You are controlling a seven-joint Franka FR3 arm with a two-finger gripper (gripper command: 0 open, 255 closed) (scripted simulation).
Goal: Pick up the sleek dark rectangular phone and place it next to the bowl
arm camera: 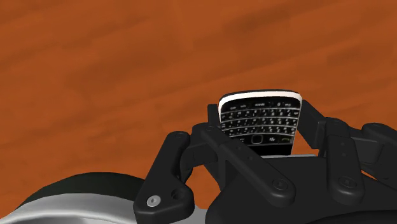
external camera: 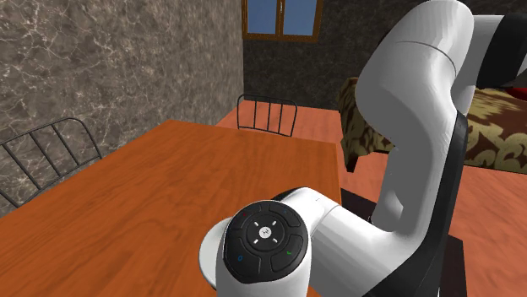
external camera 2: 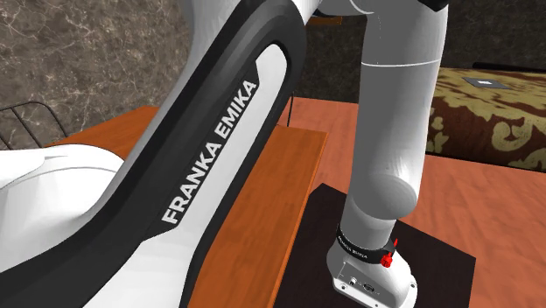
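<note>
Nearest in the wrist view, the black gripper point(arm camera: 261, 114) is seen clamped on the phone point(arm camera: 259, 124): one of the fingers point(arm camera: 212, 119) is pressed to each long side, so the phone is gripped across its narrow width. The phone is dark, with a pale rim around its top edge and a small keyboard turned toward the camera. Its long axis is judged to run straight out from the palm, between the fingers; the lower end is hidden behind the gripper body. Whether it has been raised off the orange-brown wooden table point(arm camera: 127, 63) beyond it cannot be told. A pale rounded shape point(arm camera: 70, 194) with a dark rim is seen close beside the gripper body, and a similar white curve point(external camera: 208, 253) is seen by the arm's wrist in the shoulder view. Whether this is the bowl cannot be told, so the direction of the coming move is left uncertain. If it is, only a short sideways carry would be called for. Farther off, a wire chair point(external camera: 267, 114) is set at the table's far end, backed by a dark marbled wall point(external camera: 127, 59) and a window point(external camera: 281, 17).
</note>
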